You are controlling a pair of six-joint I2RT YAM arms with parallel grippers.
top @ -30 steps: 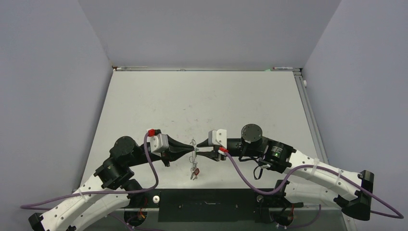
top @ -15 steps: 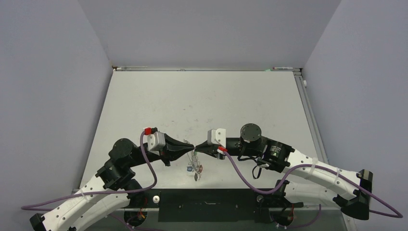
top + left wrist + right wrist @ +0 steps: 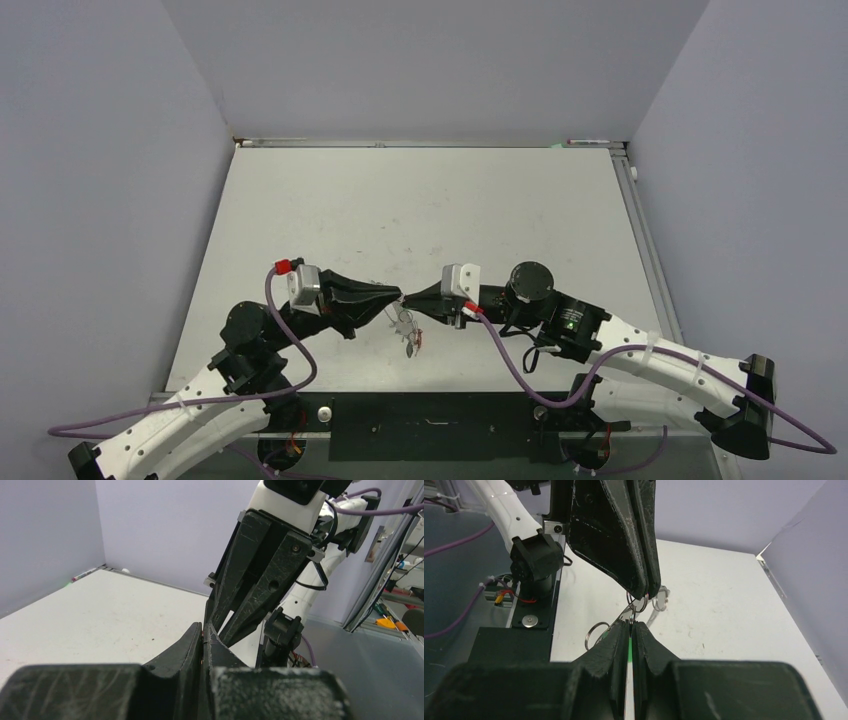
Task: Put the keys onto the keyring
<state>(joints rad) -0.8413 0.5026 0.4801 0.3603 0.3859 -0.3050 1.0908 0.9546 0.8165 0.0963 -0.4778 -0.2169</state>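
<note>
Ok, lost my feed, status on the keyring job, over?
Left gripper shut on the keyring. Right gripper shut on a thin silver piece. Tips meeting above the table. Nothing in the way.

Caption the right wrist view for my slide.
Right fingers, shut on a thin silver piece, meet the shut left fingers tip to tip, small rings between.

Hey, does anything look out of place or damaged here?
Nothing stands out. The black left hand and black right hand meet tip to tip, both shut: the right on a thin silver piece, the left on thin silver wire rings, all above the scuffed white table. Nothing spilled or broken.
</note>
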